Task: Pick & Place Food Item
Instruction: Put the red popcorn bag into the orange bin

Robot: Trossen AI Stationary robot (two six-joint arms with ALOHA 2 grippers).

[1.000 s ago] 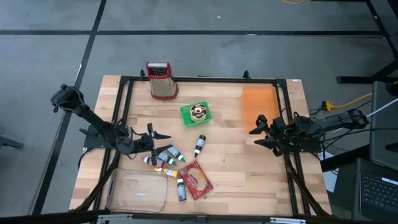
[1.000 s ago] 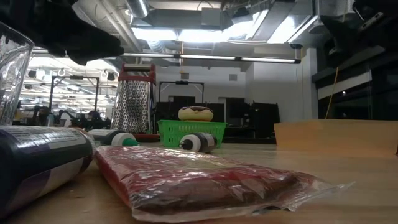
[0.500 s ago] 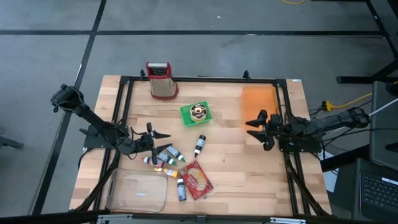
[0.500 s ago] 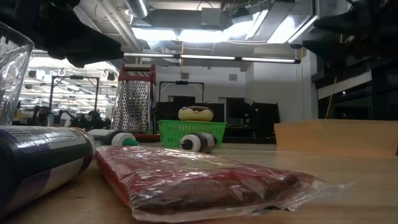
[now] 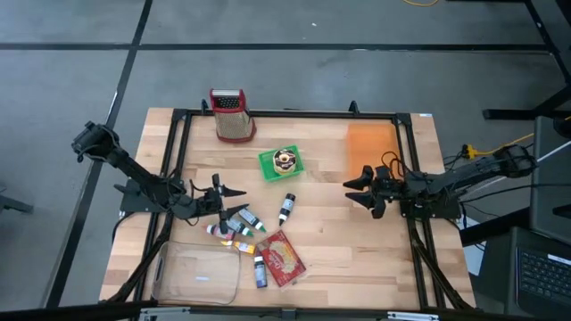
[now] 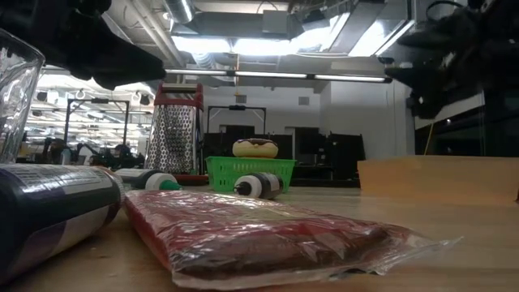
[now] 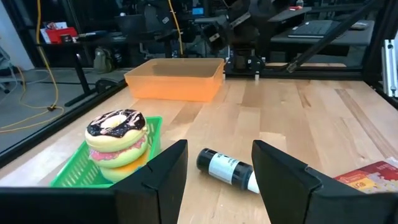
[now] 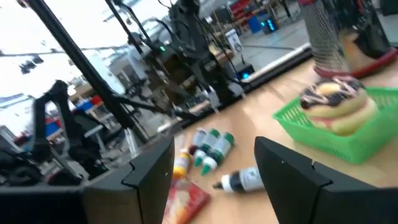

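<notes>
The food item, a chocolate-iced doughnut stack (image 5: 285, 160) (image 7: 115, 138) (image 8: 336, 102), sits in a green basket (image 5: 270, 168) at the table's middle. A red food packet (image 5: 282, 257) (image 6: 259, 234) lies flat near the front edge. My left gripper (image 5: 230, 194) (image 7: 217, 168) hovers open left of centre, pointing level toward a black-and-white bottle (image 7: 230, 169) and the basket. My right gripper (image 5: 353, 190) (image 8: 214, 168) hovers open right of centre, above the table, pointing toward the table's left. Neither gripper has anything between its fingers.
An orange tray (image 5: 370, 147) (image 7: 175, 78) lies at the far right. A metal grater (image 5: 230, 114) stands at the far edge. Several small bottles (image 5: 241, 223) lie below the left gripper, one more (image 5: 286, 207) at centre. A clear container (image 5: 198, 275) sits front left.
My right gripper has moved toward the table's left, out over the wood, sinking a little and rolling about its own axis; its fingers stay open.
</notes>
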